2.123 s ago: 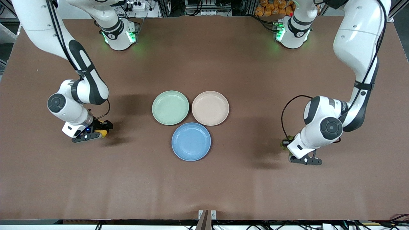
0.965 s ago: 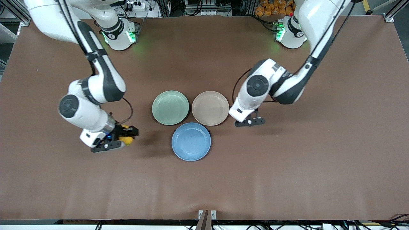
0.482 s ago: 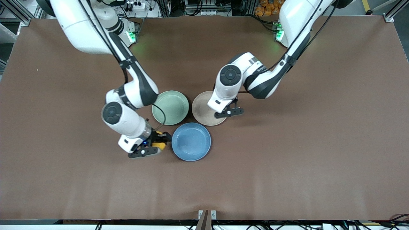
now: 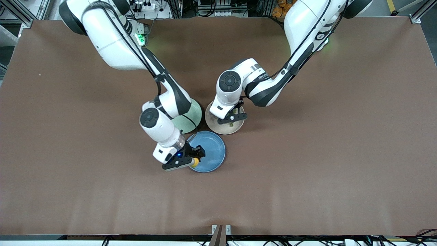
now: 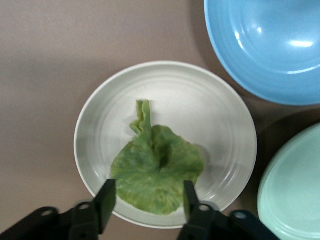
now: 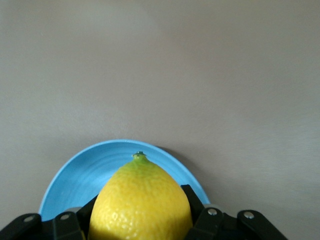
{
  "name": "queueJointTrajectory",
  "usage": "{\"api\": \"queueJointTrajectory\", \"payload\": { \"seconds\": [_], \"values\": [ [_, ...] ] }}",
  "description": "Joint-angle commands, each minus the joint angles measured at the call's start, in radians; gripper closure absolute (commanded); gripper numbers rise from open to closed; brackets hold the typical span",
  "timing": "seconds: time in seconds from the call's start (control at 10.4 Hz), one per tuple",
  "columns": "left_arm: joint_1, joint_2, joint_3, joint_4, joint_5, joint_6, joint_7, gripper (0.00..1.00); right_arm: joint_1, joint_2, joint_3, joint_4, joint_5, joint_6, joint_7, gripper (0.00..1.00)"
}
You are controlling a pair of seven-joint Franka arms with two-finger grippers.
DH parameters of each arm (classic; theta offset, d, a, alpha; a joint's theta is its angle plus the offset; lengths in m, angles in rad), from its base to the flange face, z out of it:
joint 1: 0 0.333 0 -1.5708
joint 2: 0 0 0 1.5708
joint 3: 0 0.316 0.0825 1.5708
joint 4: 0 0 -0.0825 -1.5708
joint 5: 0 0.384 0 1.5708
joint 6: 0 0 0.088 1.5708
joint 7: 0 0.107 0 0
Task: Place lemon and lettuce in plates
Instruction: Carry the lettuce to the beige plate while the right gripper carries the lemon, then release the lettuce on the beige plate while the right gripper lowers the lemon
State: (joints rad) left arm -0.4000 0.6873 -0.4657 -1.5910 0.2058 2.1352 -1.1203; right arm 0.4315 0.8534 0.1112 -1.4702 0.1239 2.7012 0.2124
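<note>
The right claw (image 4: 194,158) is clenching the lemon (image 4: 195,162) over the blue plate's (image 4: 214,150) eight o'clock rim; it should move inward, then release. The left claw (image 4: 235,118) is hanging released over the beige plate (image 4: 212,124), with the lettuce (image 5: 156,176) lying on it toward six o'clock in its wrist view.

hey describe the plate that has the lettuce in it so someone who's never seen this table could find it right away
Three plates cluster mid-table. The beige plate sits beside the green plate, toward the left arm's end, farther from the front camera than the blue plate. Only it holds the lettuce, with the open left gripper over it.
</note>
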Motion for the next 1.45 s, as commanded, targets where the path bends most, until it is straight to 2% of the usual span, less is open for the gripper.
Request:
{"api": "queueJointTrajectory", "payload": {
  "seconds": [0.0, 0.19, 0.29, 0.39, 0.48, 0.77, 1.06, 1.35],
  "values": [
    [0.048, -0.029, 0.038, 0.016, 0.012, -0.011, -0.004, 0.0, 0.024, 0.053, -0.004, 0.045, 0.003, 0.028, 0.012, 0.89],
    [0.13, -0.041, 0.07, 0.031, 0.026, -0.009, 0.046, 0.0, 0.035, 0.056, -0.004, 0.044, 0.005, 0.026, 0.03, 0.85],
    [0.173, -0.051, 0.079, 0.043, 0.049, -0.011, 0.08, 0.0, 0.039, 0.062, -0.004, 0.044, 0.002, 0.026, 0.071, 0.67],
    [0.229, -0.051, 0.079, 0.063, 0.056, -0.011, 0.117, 0.0, 0.042, 0.064, -0.004, 0.044, 0.0, 0.028, 0.093, 0.17],
    [0.274, -0.051, 0.079, 0.074, 0.057, -0.009, 0.161, 0.0, 0.043, 0.062, -0.005, 0.044, -0.004, 0.028, 0.093, 0.0],
    [0.354, -0.074, 0.081, 0.069, 0.128, -0.02, 0.252, 0.0, 0.041, 0.061, -0.007, 0.044, 0.0, 0.026, 0.093, 0.0],
    [0.435, -0.11, 0.079, 0.049, 0.118, -0.167, 0.431, 0.0, 0.029, 0.038, -0.007, 0.045, 0.011, -0.003, 0.117, 0.0],
    [0.486, -0.181, 0.072, -0.114, 0.112, -0.176, 0.456, 0.0, 0.0, -0.092, -0.007, 0.044, 0.0, -0.298, 0.114, 0.0]
  ]
}}
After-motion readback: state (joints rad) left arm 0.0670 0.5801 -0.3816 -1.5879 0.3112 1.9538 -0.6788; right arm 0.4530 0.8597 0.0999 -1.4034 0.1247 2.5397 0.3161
